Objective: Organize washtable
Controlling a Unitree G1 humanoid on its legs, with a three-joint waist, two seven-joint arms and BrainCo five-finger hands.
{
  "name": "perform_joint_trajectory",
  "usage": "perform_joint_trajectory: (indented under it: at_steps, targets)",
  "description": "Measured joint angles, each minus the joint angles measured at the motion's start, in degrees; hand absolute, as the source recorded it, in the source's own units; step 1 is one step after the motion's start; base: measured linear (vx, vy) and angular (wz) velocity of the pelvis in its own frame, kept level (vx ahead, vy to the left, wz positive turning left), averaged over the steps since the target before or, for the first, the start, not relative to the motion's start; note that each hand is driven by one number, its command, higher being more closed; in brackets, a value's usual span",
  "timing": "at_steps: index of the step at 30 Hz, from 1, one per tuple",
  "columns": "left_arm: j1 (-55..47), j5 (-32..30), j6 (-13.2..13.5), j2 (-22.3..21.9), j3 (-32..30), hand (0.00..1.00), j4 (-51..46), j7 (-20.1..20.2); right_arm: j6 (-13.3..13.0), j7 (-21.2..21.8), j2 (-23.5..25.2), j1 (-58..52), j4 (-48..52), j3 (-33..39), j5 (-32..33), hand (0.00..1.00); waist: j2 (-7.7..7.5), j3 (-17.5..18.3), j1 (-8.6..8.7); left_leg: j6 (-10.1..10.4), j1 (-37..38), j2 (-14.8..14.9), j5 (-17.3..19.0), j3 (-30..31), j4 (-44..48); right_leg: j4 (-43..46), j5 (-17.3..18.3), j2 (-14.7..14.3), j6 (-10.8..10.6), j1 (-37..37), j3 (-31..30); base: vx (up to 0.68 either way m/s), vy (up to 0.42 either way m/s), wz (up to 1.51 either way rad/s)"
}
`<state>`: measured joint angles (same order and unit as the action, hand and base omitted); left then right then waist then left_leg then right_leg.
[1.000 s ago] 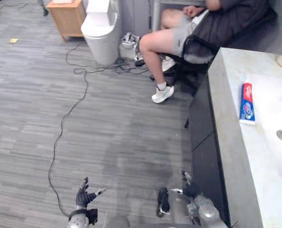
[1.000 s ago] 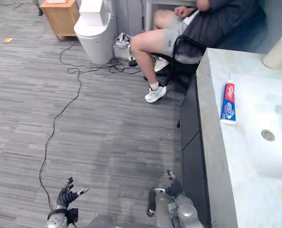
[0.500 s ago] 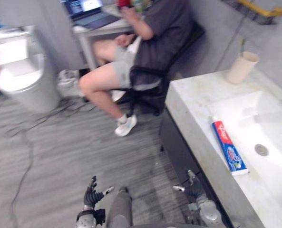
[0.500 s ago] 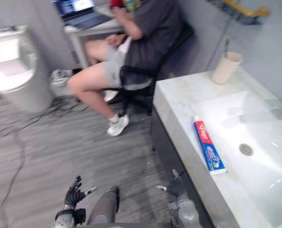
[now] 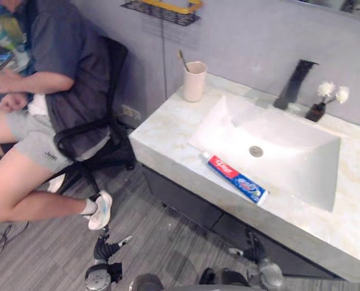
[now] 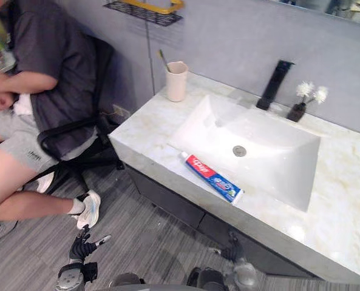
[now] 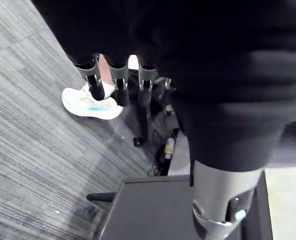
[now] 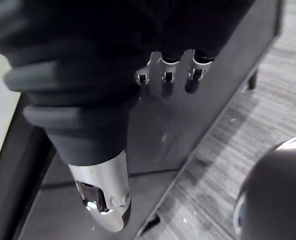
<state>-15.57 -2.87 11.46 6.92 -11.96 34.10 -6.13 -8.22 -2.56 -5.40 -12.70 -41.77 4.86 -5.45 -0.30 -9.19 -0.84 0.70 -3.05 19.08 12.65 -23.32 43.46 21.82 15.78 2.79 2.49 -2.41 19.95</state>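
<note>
Fingers (image 7: pixel 119 87) of the left hand (image 5: pixel 105 248) and right hand (image 5: pixel 257 253) hang relaxed, holding nothing, below the counter (image 5: pixel 161 130). The toothpaste tube (image 5: pixel 235 179) lies on the front rim of the sink (image 5: pixel 289 139), well apart from the cup (image 5: pixel 194 80). Raise the right hand above the counter edge first, then grip the tube across its width.
</note>
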Motion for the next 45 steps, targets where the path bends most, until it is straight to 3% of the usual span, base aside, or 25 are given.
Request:
perform_joint_trajectory:
  at_steps: [1, 2, 4, 8, 9, 10, 11, 12, 18, 22, 28, 31, 36, 39, 40, 45]
  targets:
    - [-0.86, 0.01, -0.01, -0.03, 0.06, 0.00, -0.01, 0.05, 0.09, -0.04, -0.21, -0.40, -0.13, 0.07, 0.71, 0.00, -0.69, -0.42, -0.13, -1.07, -1.90, 0.33, -2.22, 3.22, 4.41, -0.02, 0.47, -0.90, 0.56, 0.97, -1.63, 0.21, -0.148, -1.36]
    - [-1.97, 0.02, -0.38, -0.39, 0.21, 0.00, 0.05, 0.41, 0.15, -0.21, -0.34, -0.33, -0.24, 1.25, 1.25, 0.00, -0.62, -0.52, -0.04, 0.87, -3.71, -0.94, -0.31, 9.12, 6.58, -0.13, 0.88, -1.71, 0.76, 2.02, -4.81, 0.19, -0.070, -1.12]
    - [-1.26, 0.05, -0.46, -0.98, 0.31, 0.00, 0.02, 0.88, 0.16, -0.64, -0.59, -0.12, -0.29, 2.81, 1.54, 0.00, -1.22, -0.32, 0.07, 2.77, -5.32, -2.58, 1.46, 12.48, 3.16, -0.55, 0.22, -1.94, 0.65, 2.14, -6.45, 0.19, -0.034, -0.84]
    - [-0.37, 0.05, -0.40, -2.37, 0.56, 0.00, -0.11, 0.90, 0.15, -1.36, -1.83, 1.14, -2.69, 6.43, 2.09, 0.00, -0.54, -0.45, 0.09, 5.03, -5.85, -9.30, 1.36, 23.10, -17.52, -1.07, -0.12, -1.95, -0.06, 2.28, -12.10, 0.17, 0.072, -0.77]
    - [-0.22, 0.06, -0.36, -2.47, 0.58, 0.00, -0.09, 0.89, 0.14, -1.61, -2.43, 1.03, -2.91, 6.96, 2.08, 0.00, 0.60, -0.46, 0.04, 6.02, -4.80, -10.12, -2.77, 25.21, -23.16, -1.08, 0.11, -2.58, -1.01, 2.70, -13.47, 0.19, 0.170, -0.77]
    - [-0.21, 0.06, -0.35, -2.26, 0.53, 0.00, 0.01, 0.88, 0.15, -1.68, -2.34, 1.05, -3.16, 7.22, 2.07, 0.00, 1.25, -0.28, -0.10, 6.71, -4.22, -10.24, -4.69, 25.51, -23.27, -1.07, 0.37, -2.58, -1.54, 3.25, -14.02, 0.20, 0.186, -0.62]
    - [-0.25, 0.05, -0.42, -1.70, 0.38, 0.00, 0.30, 0.83, 0.22, -1.78, -1.73, 1.05, -3.76, 7.26, 2.07, 0.00, 0.09, -0.12, 0.23, 6.43, -2.94, -11.18, -4.74, 24.50, -24.41, -1.74, 0.10, -1.65, -2.40, 3.95, -14.76, 0.13, 0.115, -0.27]
    - [-0.82, 0.00, -0.32, -1.87, 2.89, 0.00, 1.44, 1.15, 0.82, -2.38, 0.61, -1.28, -2.25, 8.32, 1.35, 0.00, -0.59, 2.07, -0.11, 2.99, 4.90, -16.30, -13.30, 21.88, -41.57, -14.90, -6.03, 3.33, -7.26, 9.22, -14.65, 0.09, 0.074, -0.14]
    - [-0.76, 0.05, -0.32, -1.88, 2.94, 0.00, 1.55, 1.14, 0.82, -2.39, 0.61, -1.25, -2.28, 8.36, 1.48, 0.00, -0.62, 2.09, -0.10, 3.00, 5.56, -16.30, -13.42, 21.78, -42.65, -14.99, -6.04, 3.30, -7.25, 9.23, -14.93, 0.00, -0.001, -0.02]
    - [-0.09, 2.39, -0.41, -1.89, 4.76, 0.00, 5.02, 1.08, 0.82, -2.56, 0.74, -0.92, -2.98, 8.79, 3.99, 0.00, -0.79, 2.73, -0.01, 2.83, 8.19, -16.56, -16.49, 21.74, -48.66, -15.93, -6.42, 3.25, -7.41, 9.35, -15.11, 0.01, -0.004, -0.03]
    - [2.18, 7.03, -1.00, -2.00, 5.33, 0.00, 9.66, 0.86, 0.89, -4.02, 2.08, 0.18, -5.23, 10.49, 8.13, 0.00, -2.15, 2.81, 0.00, 2.63, 8.15, -18.12, -16.77, 23.58, -49.32, -18.05, -6.86, 3.86, -7.95, 11.11, -13.16, 0.00, 0.007, 0.17]
    - [2.12, 9.04, -1.01, -1.13, 0.00, 0.00, 11.43, 0.81, 1.34, -5.00, 2.05, 0.55, -5.26, 13.41, 9.45, 0.00, -2.06, 2.76, -0.04, 2.57, 7.38, -18.80, -16.78, 25.04, -49.32, -18.51, -6.81, 4.33, -8.06, 11.33, -11.57, 0.00, 0.002, 0.26]
    - [2.20, 9.53, -1.14, 7.28, -13.75, 0.00, 11.24, -0.37, 2.31, -5.00, 0.60, 0.35, -6.46, 15.45, 9.43, 0.00, -2.13, 2.02, -0.31, 2.54, 7.38, -19.28, -16.80, 27.63, -49.02, -20.03, -7.07, 4.53, -8.43, 13.61, -8.59, 0.02, -0.028, 0.29]
    - [2.20, 9.50, -1.14, 11.02, -19.25, 0.00, 6.00, -1.75, 2.27, -4.93, -0.25, -0.32, -6.30, 15.48, 9.43, 0.00, -1.58, 1.60, -0.55, 2.23, 7.32, -19.38, -17.01, 28.72, -49.01, -20.31, -7.07, 4.67, -8.43, 14.30, -7.26, -0.02, -0.026, 0.19]
    - [2.28, 9.48, -1.15, 12.03, -20.44, 0.00, -0.50, -2.13, 2.27, -4.93, -0.55, -1.09, -6.28, 15.49, 9.43, 0.00, -1.42, 1.54, -1.53, 2.23, 7.18, -19.48, -17.02, 29.21, -49.00, -20.45, -7.07, 5.07, -8.43, 14.44, -6.72, -0.03, -0.019, 0.25]
    - [3.77, 8.55, -0.79, 13.60, -20.72, 0.00, -27.73, -5.60, 2.26, -4.89, -1.15, -3.32, -6.26, 15.51, 9.44, 0.00, -0.90, 1.29, -3.16, 2.19, 6.30, -20.30, -17.44, 31.79, -48.96, -20.58, -7.01, 5.14, -8.45, 15.00, -4.06, -0.03, -0.024, 0.27]
